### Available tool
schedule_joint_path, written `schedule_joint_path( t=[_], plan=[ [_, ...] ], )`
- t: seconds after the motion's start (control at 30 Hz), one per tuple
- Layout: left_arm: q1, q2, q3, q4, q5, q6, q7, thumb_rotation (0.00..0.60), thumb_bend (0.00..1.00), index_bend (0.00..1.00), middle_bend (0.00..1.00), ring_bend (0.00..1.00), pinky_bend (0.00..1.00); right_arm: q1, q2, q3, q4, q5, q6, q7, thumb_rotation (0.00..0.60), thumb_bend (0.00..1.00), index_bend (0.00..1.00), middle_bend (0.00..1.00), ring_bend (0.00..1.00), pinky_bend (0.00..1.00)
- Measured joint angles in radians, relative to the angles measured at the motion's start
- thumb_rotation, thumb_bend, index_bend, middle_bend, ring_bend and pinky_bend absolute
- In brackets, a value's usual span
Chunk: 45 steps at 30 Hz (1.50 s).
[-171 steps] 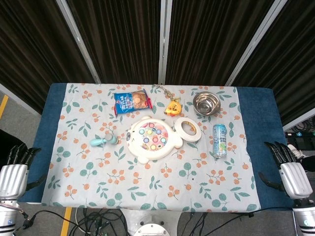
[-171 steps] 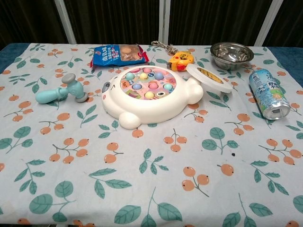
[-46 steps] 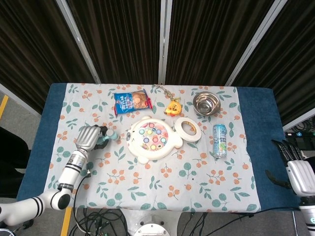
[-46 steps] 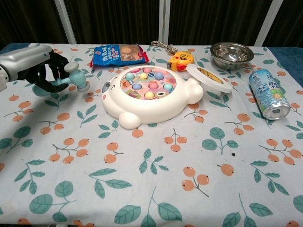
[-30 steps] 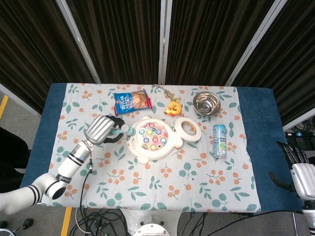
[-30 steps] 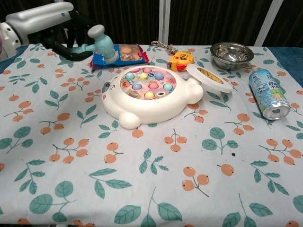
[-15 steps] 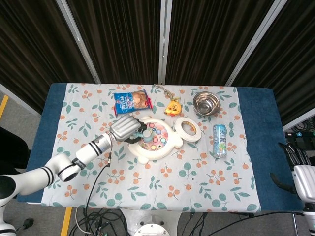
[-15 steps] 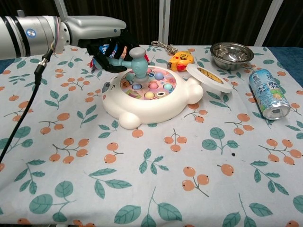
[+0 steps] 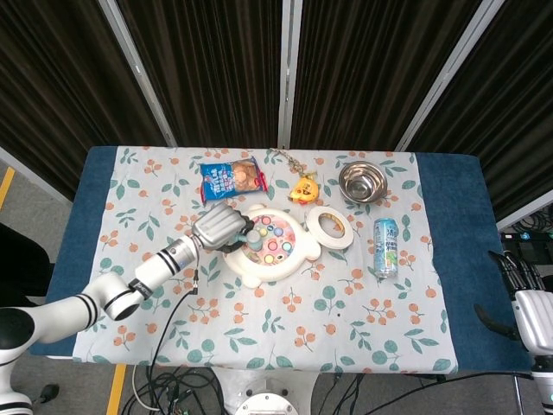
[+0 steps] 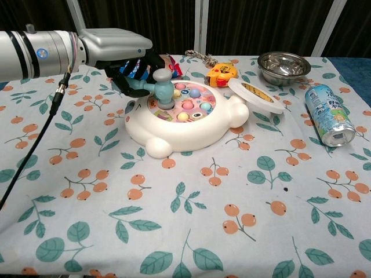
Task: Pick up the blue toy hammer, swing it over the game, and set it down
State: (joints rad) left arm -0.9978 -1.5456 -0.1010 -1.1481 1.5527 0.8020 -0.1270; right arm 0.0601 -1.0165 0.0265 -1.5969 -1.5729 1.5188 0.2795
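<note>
My left hand grips the handle of the blue toy hammer, whose grey head is down on the left part of the game's peg field. The game is a white animal-shaped board with pastel pegs at the table's middle. In the head view most of the hammer is hidden under my hand. My right hand hangs off the table's right edge with its fingers apart, holding nothing.
A blue snack bag lies behind the game, partly hidden by my hand in the chest view. A yellow toy, a tape roll, a steel bowl and a lying can sit to the right.
The hammer head has come down a little onto the game's pegs, and my left hand has dropped slightly with it. The right hand has not moved.
</note>
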Motion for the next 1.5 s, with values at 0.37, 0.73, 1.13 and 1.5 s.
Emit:
schedule_joint_path(
  t=[0.37, 0.73, 1.13, 1.5],
  plan=[
    [-0.005, 0.041, -0.033, -0.051, -0.050, 0.015, 0.020, 0.600, 0.62, 0.57, 0.68, 0.56, 0.83, -0.005, -0.002, 0.002, 0.005, -0.002, 0.007, 0.006, 0.600, 0.20, 0.00, 0.13, 0.00, 0.00],
    [-0.036, 0.056, -0.045, -0.032, -0.125, -0.081, 0.047, 0.600, 0.62, 0.57, 0.68, 0.56, 0.83, -0.006, -0.002, 0.004, 0.006, 0.002, 0.002, 0.005, 0.600, 0.20, 0.00, 0.13, 0.00, 0.00],
    [-0.064, 0.022, -0.028, 0.015, -0.144, -0.138, 0.066, 0.600, 0.62, 0.57, 0.69, 0.56, 0.83, -0.011, -0.002, 0.003, 0.006, 0.002, 0.006, 0.006, 0.600, 0.19, 0.00, 0.13, 0.00, 0.00],
    [-0.040, 0.115, -0.043, -0.111, -0.162, -0.093, 0.074, 0.600, 0.62, 0.57, 0.69, 0.56, 0.83, -0.011, -0.007, 0.004, 0.018, -0.006, 0.011, 0.019, 0.600, 0.19, 0.00, 0.13, 0.00, 0.00]
  ],
)
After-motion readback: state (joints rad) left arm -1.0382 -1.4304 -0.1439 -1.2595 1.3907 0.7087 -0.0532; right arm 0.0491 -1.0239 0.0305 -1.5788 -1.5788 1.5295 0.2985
